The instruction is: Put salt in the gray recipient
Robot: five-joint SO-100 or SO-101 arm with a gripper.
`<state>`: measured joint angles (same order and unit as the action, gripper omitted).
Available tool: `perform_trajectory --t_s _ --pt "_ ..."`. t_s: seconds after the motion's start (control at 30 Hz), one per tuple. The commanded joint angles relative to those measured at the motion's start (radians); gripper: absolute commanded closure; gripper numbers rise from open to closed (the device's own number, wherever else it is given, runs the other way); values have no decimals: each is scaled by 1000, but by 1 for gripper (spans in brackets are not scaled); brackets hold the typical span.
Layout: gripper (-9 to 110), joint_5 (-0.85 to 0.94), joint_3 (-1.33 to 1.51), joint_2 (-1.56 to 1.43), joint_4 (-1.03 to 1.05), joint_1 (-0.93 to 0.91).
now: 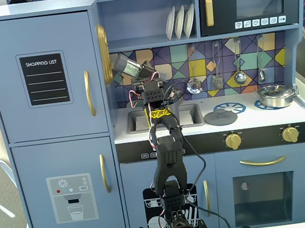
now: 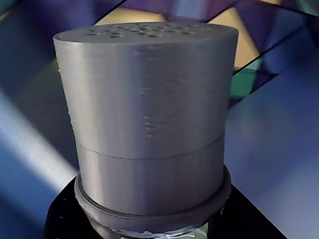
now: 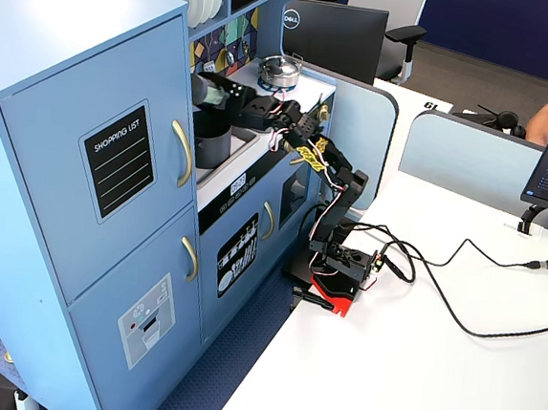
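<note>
- Up in the centre of a fixed view, the gripper (image 1: 134,68) pinches the salt shaker (image 1: 127,67), tilted above the sink (image 1: 188,115).
- Below it in the other fixed view stands the gray pot (image 3: 212,145).

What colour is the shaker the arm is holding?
The salt is silvery gray at the cap, shown best in the wrist view.

An office: toy kitchen (image 3: 113,181) beside desks (image 3: 413,371) and monitors (image 3: 332,39)
</note>
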<state>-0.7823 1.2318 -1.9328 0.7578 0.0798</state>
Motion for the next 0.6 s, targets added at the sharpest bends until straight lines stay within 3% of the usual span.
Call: perform_trajectory --t_s 0.0,0.23,0.57 --pt "101 -146 -141 61 -46 21" --pt "101 -325 -262 153 -64 0" --pt "101 -491 -100 106 11 -110"
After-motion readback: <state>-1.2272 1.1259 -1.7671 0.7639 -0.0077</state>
